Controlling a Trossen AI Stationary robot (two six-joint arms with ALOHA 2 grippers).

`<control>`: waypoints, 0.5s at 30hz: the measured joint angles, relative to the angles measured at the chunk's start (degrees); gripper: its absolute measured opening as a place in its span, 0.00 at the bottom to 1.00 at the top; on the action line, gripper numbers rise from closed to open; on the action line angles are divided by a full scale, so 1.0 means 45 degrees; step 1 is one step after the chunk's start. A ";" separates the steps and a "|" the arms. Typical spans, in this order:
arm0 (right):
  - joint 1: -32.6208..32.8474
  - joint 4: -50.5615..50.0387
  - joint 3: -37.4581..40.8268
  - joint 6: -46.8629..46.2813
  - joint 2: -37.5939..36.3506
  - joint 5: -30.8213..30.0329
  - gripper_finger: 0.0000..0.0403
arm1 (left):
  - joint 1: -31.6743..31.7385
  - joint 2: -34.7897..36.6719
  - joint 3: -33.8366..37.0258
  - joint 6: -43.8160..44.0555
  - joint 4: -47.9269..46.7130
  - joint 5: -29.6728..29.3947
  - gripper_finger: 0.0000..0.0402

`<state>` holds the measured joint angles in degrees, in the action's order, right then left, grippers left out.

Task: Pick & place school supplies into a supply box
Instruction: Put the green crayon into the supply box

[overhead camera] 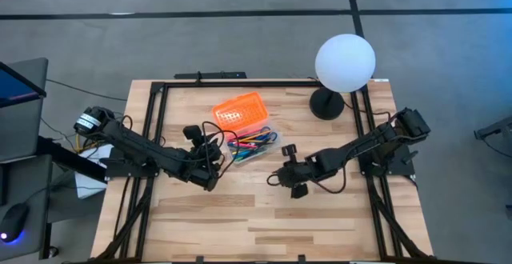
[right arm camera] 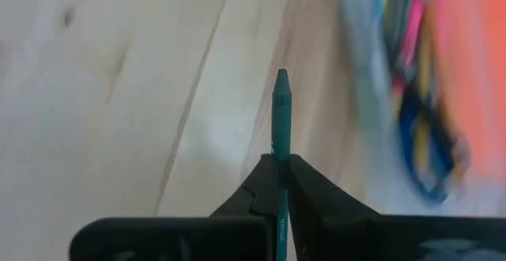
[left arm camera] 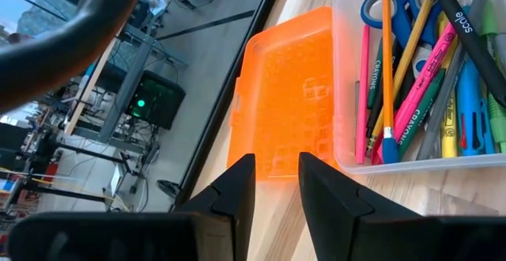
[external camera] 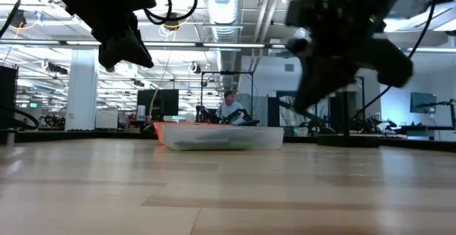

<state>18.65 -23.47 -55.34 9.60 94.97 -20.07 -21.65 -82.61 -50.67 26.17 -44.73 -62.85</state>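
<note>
Right pincer (overhead camera: 292,170) hangs over the bare wood at the centre of the high view, just right of the supply box (overhead camera: 268,148), clenched on a teal crayon (right arm camera: 281,122). In the right wrist view the crayon stands straight up out of the closed fingers (right arm camera: 304,190), its pointed tip free above them, with the blurred box off to the upper right of that frame.

Left pincer (overhead camera: 210,148) sits just left of the box in the high view. Its fingers (left arm camera: 237,186) are parted with nothing between them, and in the left wrist view they point at the orange lid (left arm camera: 285,95) from close by.

The wooden surface (overhead camera: 240,224) fills the middle of the high view, carrying the box slightly above centre. The white globe lamp (overhead camera: 345,60) stands at the upper right corner of the surface, well apart from both pincers.

The box is a clear tray with its orange ribbed lid laid open flat, toward the upper left of the tray. Inside lie the school supplies (left arm camera: 427,71): pens, pencils and markers in green, pink, blue, yellow, orange and black, side by side and partly crossing, with blue-handled scissors (left arm camera: 387,4) at one end.

In the low view a person (external camera: 229,108) shows small in the room behind the box.
</note>
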 joint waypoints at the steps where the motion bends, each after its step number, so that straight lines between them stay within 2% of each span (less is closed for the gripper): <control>1: -0.0089 0.0162 -0.0142 0.0412 -0.0005 0.0000 0.00 | 0.0000 0.0000 0.0003 0.0000 0.0000 0.0000 0.23; 9: -0.1401 0.1518 -0.0771 0.2925 -0.0012 0.0004 0.00 | 0.0000 0.0000 0.0003 0.0238 -0.0330 0.0000 0.23; 15: -0.2949 0.2283 -0.0771 0.3304 -0.0012 0.0130 0.00 | 0.0000 0.0000 0.0003 0.0534 -0.0588 -0.0049 0.23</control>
<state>5.38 -13.20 -58.81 24.47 94.91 -19.49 -21.65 -82.61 -50.65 28.58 -47.37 -63.07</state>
